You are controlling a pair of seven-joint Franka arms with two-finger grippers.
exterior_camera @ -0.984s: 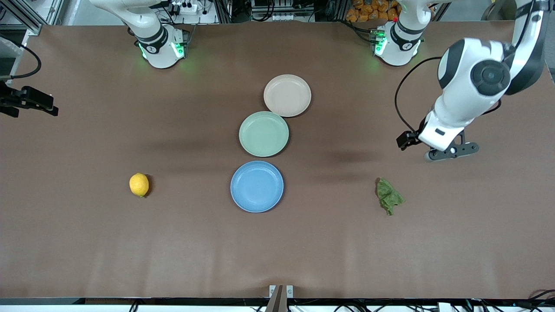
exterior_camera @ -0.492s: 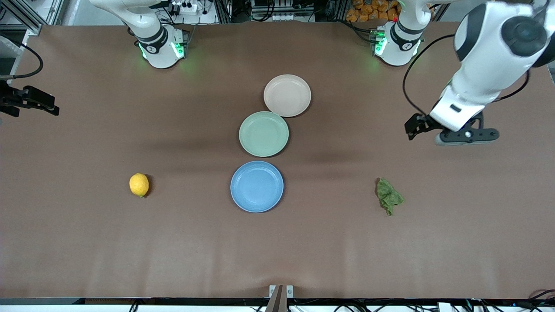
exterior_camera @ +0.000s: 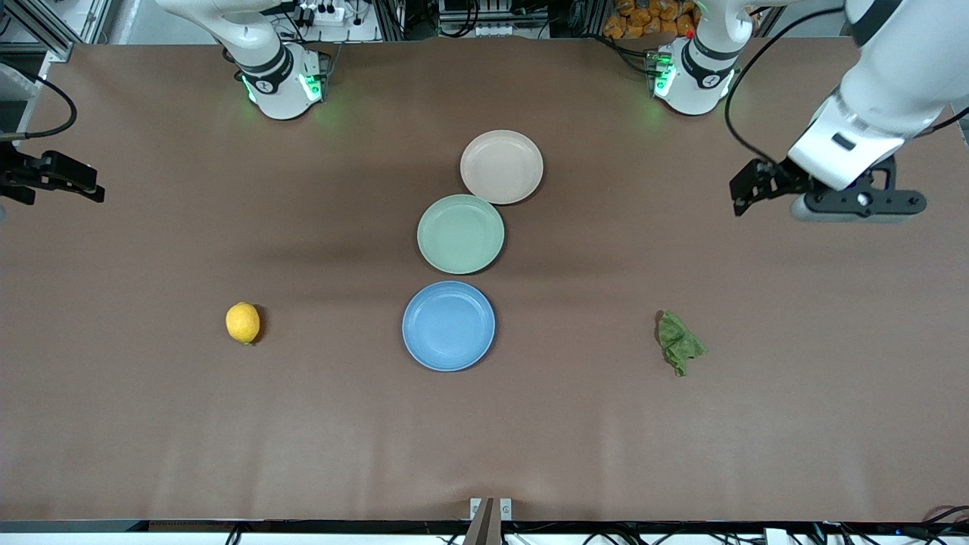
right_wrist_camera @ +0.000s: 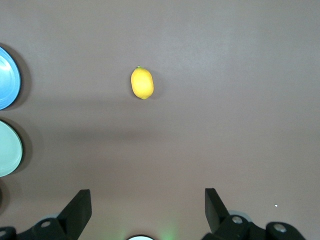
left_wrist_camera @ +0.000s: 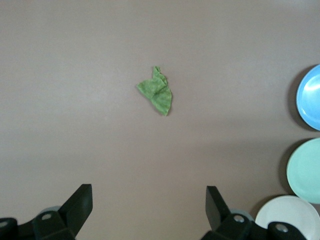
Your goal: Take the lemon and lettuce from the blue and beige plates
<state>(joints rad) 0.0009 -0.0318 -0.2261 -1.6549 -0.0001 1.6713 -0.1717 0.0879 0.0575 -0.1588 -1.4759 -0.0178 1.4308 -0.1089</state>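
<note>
Lemon [exterior_camera: 243, 323] lies on bare table, lower left of front frame; lettuce [exterior_camera: 679, 342] on bare table, lower right. Neither sits on a plate. Blue plate [exterior_camera: 448, 326] and beige plate [exterior_camera: 501, 166] at centre, both empty, mint-green plate [exterior_camera: 460, 233] between them. Judged: removal looks finished, nothing left. Left gripper [left_wrist_camera: 149, 206] jaws apart, holding nothing, upper right over table. Right gripper [right_wrist_camera: 147, 211] likewise spread and empty, at left edge.
</note>
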